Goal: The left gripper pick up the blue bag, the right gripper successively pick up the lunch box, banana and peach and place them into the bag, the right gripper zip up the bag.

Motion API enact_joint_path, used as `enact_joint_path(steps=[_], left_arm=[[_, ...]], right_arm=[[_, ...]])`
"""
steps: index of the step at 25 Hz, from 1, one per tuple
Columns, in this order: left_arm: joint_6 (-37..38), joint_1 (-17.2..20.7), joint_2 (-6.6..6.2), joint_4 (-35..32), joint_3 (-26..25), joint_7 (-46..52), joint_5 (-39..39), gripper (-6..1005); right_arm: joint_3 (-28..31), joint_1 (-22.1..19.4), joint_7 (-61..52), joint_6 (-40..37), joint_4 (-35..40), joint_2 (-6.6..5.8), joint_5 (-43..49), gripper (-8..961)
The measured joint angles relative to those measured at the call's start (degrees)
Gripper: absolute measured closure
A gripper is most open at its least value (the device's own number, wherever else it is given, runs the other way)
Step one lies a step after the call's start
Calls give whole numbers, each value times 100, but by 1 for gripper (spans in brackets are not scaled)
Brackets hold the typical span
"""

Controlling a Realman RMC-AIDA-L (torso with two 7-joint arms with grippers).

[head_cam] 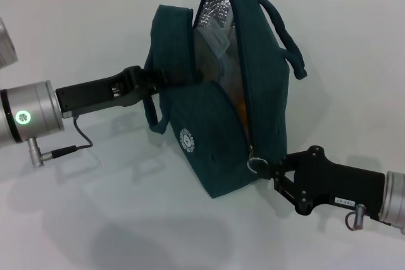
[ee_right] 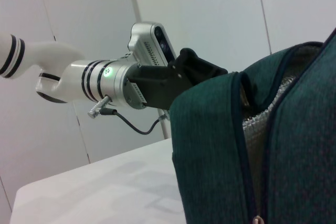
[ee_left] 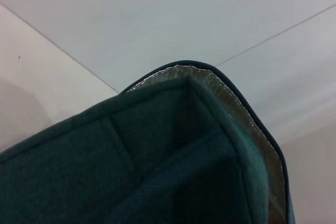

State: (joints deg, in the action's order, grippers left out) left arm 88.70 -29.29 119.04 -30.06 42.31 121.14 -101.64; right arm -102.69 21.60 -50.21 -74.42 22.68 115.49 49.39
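Observation:
The blue bag stands tilted on the white table, its top open and its silver lining showing. My left gripper is shut on the bag's wall at the upper left side, and the same grip shows from the right wrist view. The lunch box shows pale and clear inside the opening. Deeper in lies an orange-yellow patch; I cannot tell whether it is the banana or the peach. My right gripper is at the low front end of the zipper, shut on the metal ring pull.
The white table spreads all around the bag. The left arm's cable hangs loose below its wrist. The bag's far handle loops out to the right. In the left wrist view bag fabric and the lining edge fill most of the lower half of the picture.

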Motion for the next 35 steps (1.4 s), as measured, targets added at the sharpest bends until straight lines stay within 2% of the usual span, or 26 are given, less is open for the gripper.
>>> enact_joint_path(steps=[8, 13, 16, 21, 27, 32, 35], left_arm=[[-8, 105, 23, 46, -10, -841, 148, 914], [1, 304, 23, 64, -14, -1411, 762, 696], [-2, 469, 23, 64, -14, -1706, 1182, 485], [15, 722, 46, 73, 13, -2283, 1647, 245], [161, 888, 41, 281, -7, -2699, 1872, 114], [303, 1055, 20, 236, -11, -2739, 1880, 113], [460, 1163, -31, 211, -12, -2771, 1881, 113]], right_arm=[[267, -171, 166, -443, -30, -18, 12, 948], [624, -280, 269, -818, -40, -19, 28, 948], [730, -283, 318, -901, -13, -25, 30, 948], [892, -218, 436, -979, 254, -26, 7, 948], [1116, -35, 453, -940, 768, -2, -30, 949], [1370, 275, 439, -765, 838, 12, -131, 949], [1454, 637, 381, -588, 837, 14, -135, 949]])
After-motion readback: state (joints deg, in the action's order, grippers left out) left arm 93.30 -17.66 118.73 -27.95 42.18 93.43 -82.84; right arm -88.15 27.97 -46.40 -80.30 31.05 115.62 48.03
